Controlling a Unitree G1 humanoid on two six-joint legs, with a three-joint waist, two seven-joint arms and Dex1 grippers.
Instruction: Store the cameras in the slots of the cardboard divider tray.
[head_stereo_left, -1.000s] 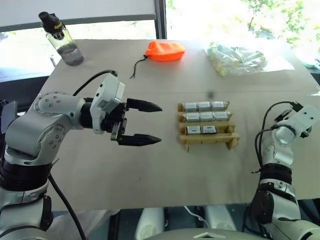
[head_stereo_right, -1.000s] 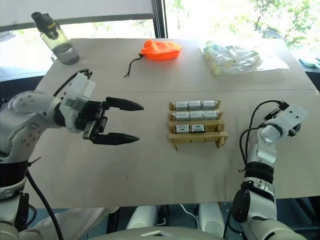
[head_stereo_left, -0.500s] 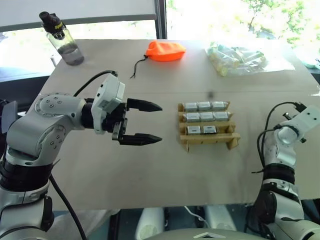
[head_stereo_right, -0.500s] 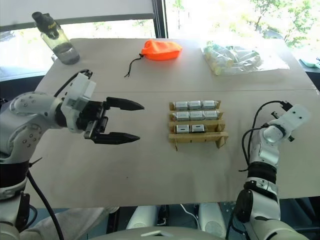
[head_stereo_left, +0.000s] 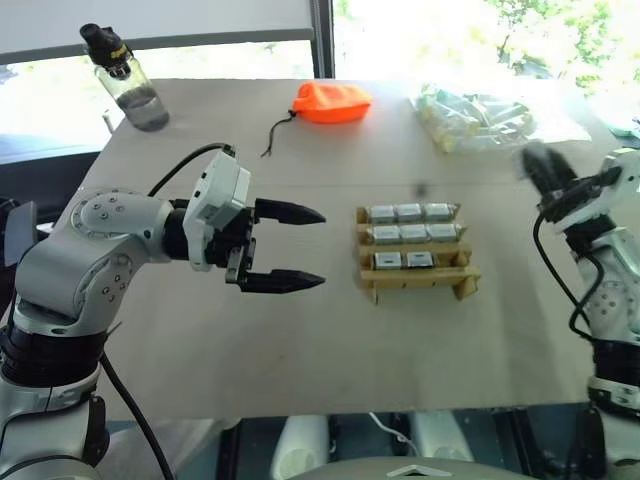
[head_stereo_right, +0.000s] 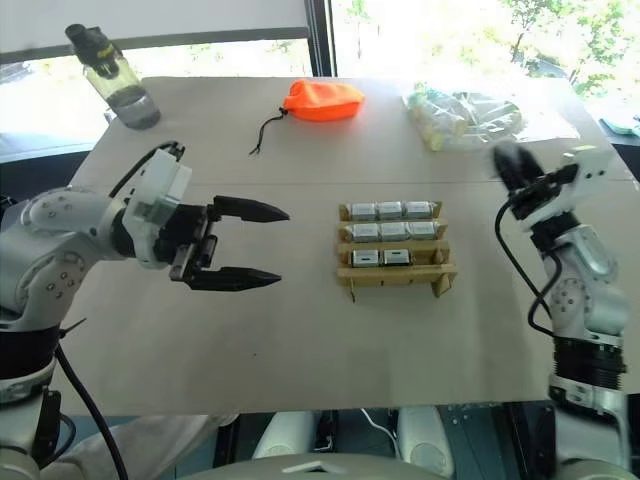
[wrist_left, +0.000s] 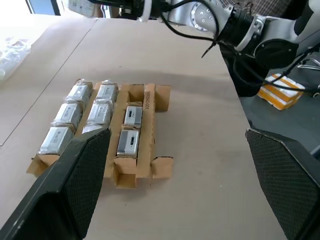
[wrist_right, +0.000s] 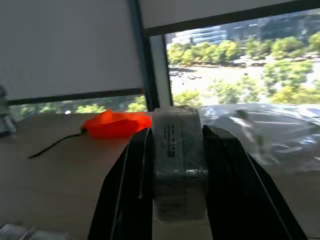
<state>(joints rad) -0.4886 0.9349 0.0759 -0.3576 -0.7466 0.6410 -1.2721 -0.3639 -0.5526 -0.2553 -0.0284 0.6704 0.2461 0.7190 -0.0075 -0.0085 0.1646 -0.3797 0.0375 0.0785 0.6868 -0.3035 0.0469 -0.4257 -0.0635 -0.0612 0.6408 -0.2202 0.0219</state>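
Between the right gripper's (wrist_right: 172, 200) two black fingers sits a small silver-grey rectangular camera (wrist_right: 177, 160), wrapped in clear film and clamped by its long sides, its long axis running along the fingers. This gripper is raised above the right edge of the pale brown table (head_stereo_left: 300, 340), pointing away from the robot toward the window.

Below it and toward the robot's left lies the low brown cardboard divider tray (head_stereo_left: 417, 283), three rows of three slots. Eight matching cameras (head_stereo_left: 410, 232) already fill it: the far and middle rows are full, and the near row holds two. The one empty slot (wrist_left: 135, 93) is the near row's right end, the slot closest to the right arm.

Judging from this, the held camera must travel down and leftward to that slot, its long axis turned to run left to right like its neighbours.

Further left, beyond the tray, the left gripper (head_stereo_left: 290, 246) hovers with jaws spread wide and empty, aimed at the tray.

Well beyond the tray rest an orange drawstring pouch (head_stereo_left: 330, 102), a clear plastic bundle of pale tubes (head_stereo_left: 475, 117) and a clear water bottle (head_stereo_left: 127, 82).
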